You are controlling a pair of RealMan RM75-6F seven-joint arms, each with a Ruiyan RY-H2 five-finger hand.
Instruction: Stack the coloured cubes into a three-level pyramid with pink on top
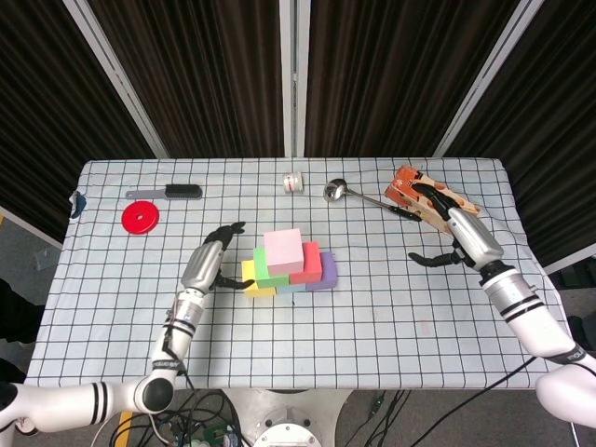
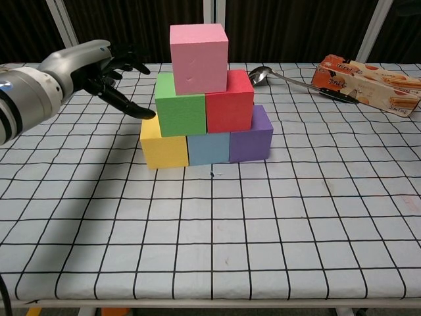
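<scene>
Top cube (image 2: 198, 58) on two cubes (image 2: 204, 103), these on three (image 2: 206, 145).

I see matt, foam-like faces on the pink cube (image 2: 198, 58) and green cube (image 2: 180, 112), slightly pitted. The desk (image 2: 263, 224) wears a soft checked cloth, faintly wrinkled. The spoon (image 2: 261, 75) gleams like polished metal. My left hand (image 2: 108, 69) looks silver plastic with black matt fingers.
</scene>
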